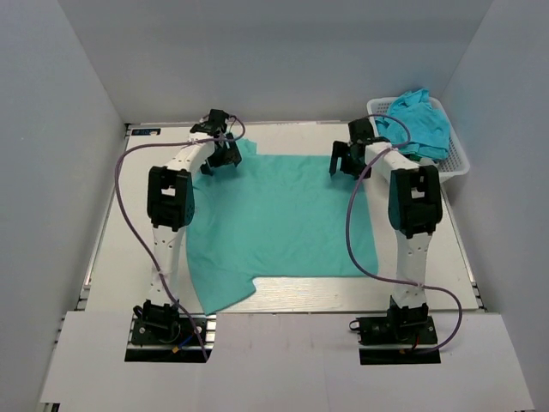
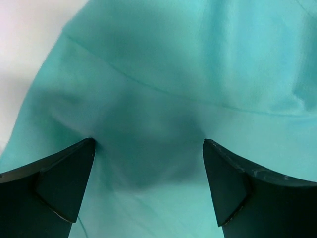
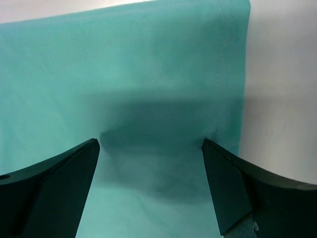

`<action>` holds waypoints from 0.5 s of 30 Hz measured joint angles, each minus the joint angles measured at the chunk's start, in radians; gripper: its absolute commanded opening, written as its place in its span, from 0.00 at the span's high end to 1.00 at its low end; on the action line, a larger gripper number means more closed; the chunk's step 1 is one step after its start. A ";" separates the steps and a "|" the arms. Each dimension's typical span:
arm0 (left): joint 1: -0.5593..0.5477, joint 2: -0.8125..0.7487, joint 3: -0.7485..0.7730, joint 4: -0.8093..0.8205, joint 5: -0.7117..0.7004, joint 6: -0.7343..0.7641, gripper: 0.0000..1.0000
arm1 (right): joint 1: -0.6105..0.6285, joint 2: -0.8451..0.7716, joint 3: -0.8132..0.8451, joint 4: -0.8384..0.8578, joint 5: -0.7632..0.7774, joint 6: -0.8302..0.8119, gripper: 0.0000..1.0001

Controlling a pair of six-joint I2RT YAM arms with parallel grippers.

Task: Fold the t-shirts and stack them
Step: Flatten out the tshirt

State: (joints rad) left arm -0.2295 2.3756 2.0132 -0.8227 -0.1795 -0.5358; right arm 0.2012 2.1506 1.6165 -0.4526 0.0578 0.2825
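Closest to the lens, the counter [image 1: 300, 293] carries one t-shirt [image 1: 283, 215] spread flat across its middle; a second t-shirt [image 1: 420, 124] is heaped in the basket [image 1: 459, 159] at 2 o'clock. I have the left hand [image 1: 221, 154] over the spread cloth's 11 o'clock corner and the right hand [image 1: 347, 161] over its 1 o'clock corner, both with jaws apart, only fabric showing below them. I judge this is just before the first fold: I'd slide the still-flat shirt toward 12 o'clock, then bring the open hands back toward its near side
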 measured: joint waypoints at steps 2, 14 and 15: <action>0.015 0.104 0.183 -0.017 0.011 0.014 0.00 | -0.002 0.094 0.155 -0.037 0.008 -0.007 0.10; 0.099 0.104 0.291 0.076 0.163 0.074 0.00 | -0.003 0.120 0.398 -0.076 -0.015 -0.085 0.10; 0.099 0.050 0.247 0.066 0.163 0.074 0.00 | -0.002 0.064 0.348 -0.074 -0.017 -0.084 0.10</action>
State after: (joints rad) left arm -0.1303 2.4252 2.2604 -0.7567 -0.0170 -0.4618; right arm 0.1997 2.2143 1.9648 -0.5262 0.0406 0.1982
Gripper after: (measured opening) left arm 0.997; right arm 0.904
